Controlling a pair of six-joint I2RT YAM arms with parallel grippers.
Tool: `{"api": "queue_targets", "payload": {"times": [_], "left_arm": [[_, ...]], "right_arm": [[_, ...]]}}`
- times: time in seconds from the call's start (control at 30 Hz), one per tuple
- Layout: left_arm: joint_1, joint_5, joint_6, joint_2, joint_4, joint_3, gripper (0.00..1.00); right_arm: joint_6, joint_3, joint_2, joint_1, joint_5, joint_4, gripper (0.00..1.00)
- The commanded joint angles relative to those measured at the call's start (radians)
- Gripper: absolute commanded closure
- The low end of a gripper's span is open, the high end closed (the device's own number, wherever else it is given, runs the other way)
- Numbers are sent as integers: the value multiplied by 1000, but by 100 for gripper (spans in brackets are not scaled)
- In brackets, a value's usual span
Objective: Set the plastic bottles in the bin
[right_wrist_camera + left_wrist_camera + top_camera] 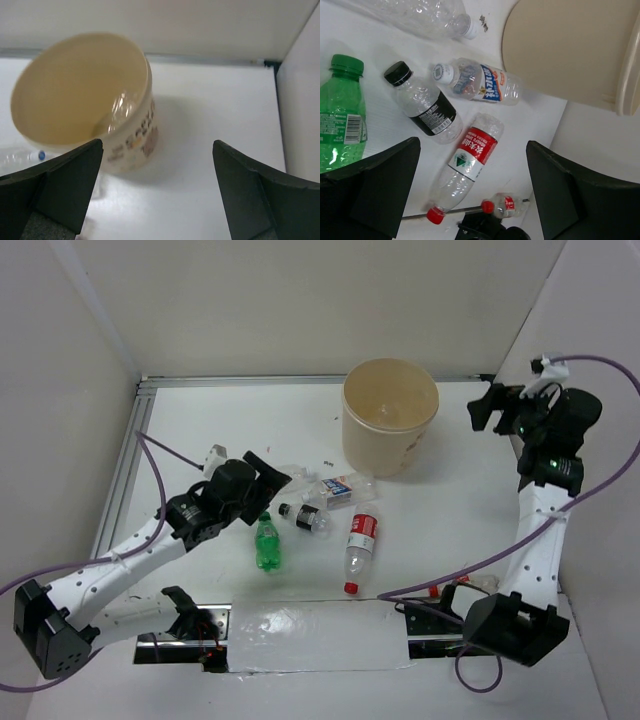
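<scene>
Top view: bin [386,454] stands upright at about 12 o'clock on the table [200,420]. Right wrist view shows one clear crumpled bottle [120,107] lying inside it, on the bottom.

Four bottles lie flat in a cluster at 7 o'clock from the bin:
- blue-white bottle [345,488], nearest the bin
- black-label bottle [305,517], at 8 o'clock of the blue-white one
- green bottle [266,543], further out at 8 o'clock
- red-label bottle [360,545], at 6 o'clock of the blue-white one

A bare clear bottle [420,15] lies at 10 o'clock of the cluster, just beside the left gripper [272,470] — fingers spread, nothing between them.

Right gripper [483,407] hovers at 3 o'clock of the bin — fingers wide apart, empty.

A small red-capped bottle [507,204] lies near the right arm's base.
</scene>
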Motion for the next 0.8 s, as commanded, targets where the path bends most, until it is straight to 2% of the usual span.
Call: {"api": "queue_targets", "payload": {"times": [0.0, 0.07, 0.23, 0.3, 0.57, 0.77], "left_arm": [[15, -74, -108, 55, -142, 108, 0], [32, -74, -123, 110, -166, 143, 0], [105, -104, -149, 232, -295, 272, 0], [135, -60, -177, 287, -330, 295, 0], [262, 133, -215, 507, -344, 343, 0], [294, 112, -257, 604, -255, 364, 0]], "right_arm": [[-70, -119, -89, -62, -87, -107, 5], [-98, -175, -117, -106, -98, -130, 7], [-147, -270, -148, -107, -108, -211, 14], [-156, -321, -148, -107, -122, -233, 16], [-210, -424, -148, -107, -142, -244, 16], [-267, -424, -139, -107, -173, -267, 16]]}}
